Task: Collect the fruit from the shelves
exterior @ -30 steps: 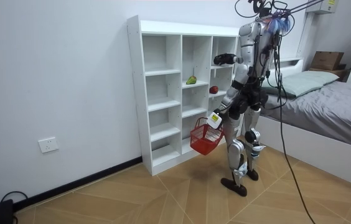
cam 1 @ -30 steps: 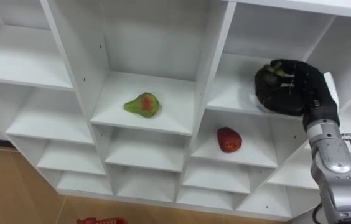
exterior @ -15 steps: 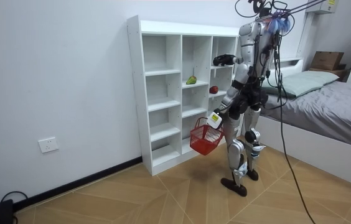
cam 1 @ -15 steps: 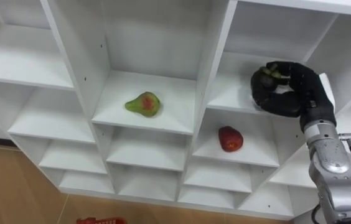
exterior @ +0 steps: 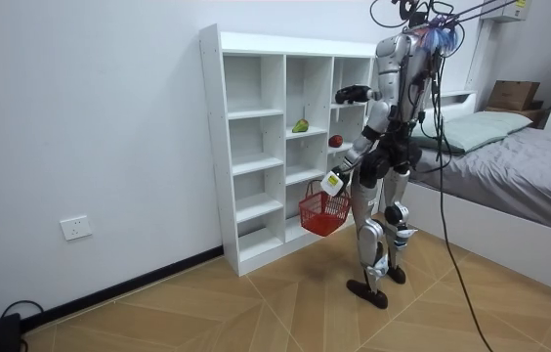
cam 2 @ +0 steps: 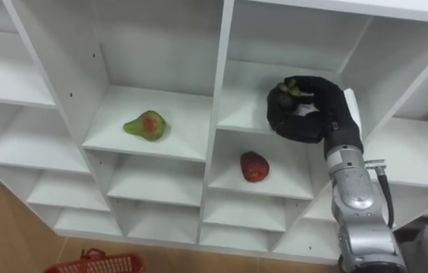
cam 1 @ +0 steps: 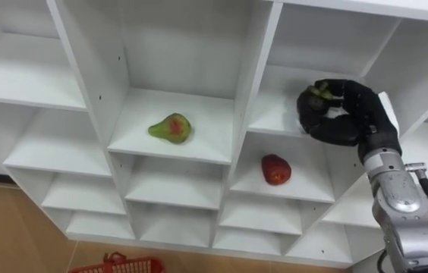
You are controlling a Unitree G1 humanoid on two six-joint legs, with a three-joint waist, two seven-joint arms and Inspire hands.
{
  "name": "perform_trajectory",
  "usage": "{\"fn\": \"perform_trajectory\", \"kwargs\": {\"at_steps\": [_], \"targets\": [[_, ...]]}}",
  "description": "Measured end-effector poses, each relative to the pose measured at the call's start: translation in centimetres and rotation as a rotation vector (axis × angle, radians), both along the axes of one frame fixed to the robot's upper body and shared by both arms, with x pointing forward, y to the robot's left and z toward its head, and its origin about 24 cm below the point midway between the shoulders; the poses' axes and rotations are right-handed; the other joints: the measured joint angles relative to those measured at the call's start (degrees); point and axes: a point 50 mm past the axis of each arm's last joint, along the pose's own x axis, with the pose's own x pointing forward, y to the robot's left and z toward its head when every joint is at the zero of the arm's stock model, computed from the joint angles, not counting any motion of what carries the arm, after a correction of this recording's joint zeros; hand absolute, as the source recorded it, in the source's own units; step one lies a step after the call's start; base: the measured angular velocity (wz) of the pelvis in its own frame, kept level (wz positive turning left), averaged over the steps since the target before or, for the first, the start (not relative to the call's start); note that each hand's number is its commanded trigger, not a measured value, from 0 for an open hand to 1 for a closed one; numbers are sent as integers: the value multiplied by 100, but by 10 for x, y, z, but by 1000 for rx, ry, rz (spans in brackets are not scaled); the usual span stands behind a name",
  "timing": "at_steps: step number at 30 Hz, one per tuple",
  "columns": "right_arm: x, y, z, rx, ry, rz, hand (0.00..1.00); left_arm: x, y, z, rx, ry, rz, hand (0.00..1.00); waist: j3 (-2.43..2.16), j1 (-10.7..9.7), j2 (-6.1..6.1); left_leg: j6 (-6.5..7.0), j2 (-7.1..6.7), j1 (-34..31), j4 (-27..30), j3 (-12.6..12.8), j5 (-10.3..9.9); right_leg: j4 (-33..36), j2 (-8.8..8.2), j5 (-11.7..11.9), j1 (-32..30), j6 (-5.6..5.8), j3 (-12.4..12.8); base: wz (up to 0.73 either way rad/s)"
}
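Holds right hand [cam 1: 348, 121] raised at the front edge of the closet [cam 1: 253, 83] shelf, upper right, curled round a dark fruit [cam 1: 313, 102]; open space nearward. Grips red basket [exterior: 322, 212] in left hand [exterior: 332, 183], low.

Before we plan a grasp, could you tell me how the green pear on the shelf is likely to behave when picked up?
The green pear lies on its side on the flat shelf, so a nudge would probably roll it. Its rounded, smooth-looking skin may slip under a loose grip. It holds its shape lying there, so it is likely stiff.
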Motion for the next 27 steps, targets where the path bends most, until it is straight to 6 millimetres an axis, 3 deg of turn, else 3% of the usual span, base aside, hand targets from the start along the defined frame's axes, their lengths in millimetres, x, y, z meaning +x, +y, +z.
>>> {"fn": "perform_trajectory", "kwargs": {"at_steps": [13, 19, 27], "targets": [[0, 14, 3, -5, 7, 50, 100, 51, -25, 23, -183, -197, -78, 100, -18, -186, 32, -1, 1, 21, 20, 22, 1, 6, 4, 0, 3, 0, 28, -1], [0, 15, 6, -5, -9, 50, 100, 67, -44, 40, -260, -300, -160, 100, -10, -196, 96, -1, 4, 17, 1, 31, 2, 1, 9, 0, -11, 0, 35, 0], [0, 16, 6, 1, -8, 52, 100, 77, -53, 51, -316, -364, -205, 100, -34, -202, 60, -2, 6, 15, 5, 27, 2, -6, 9, 0, -13, 0, 26, 0]]}}
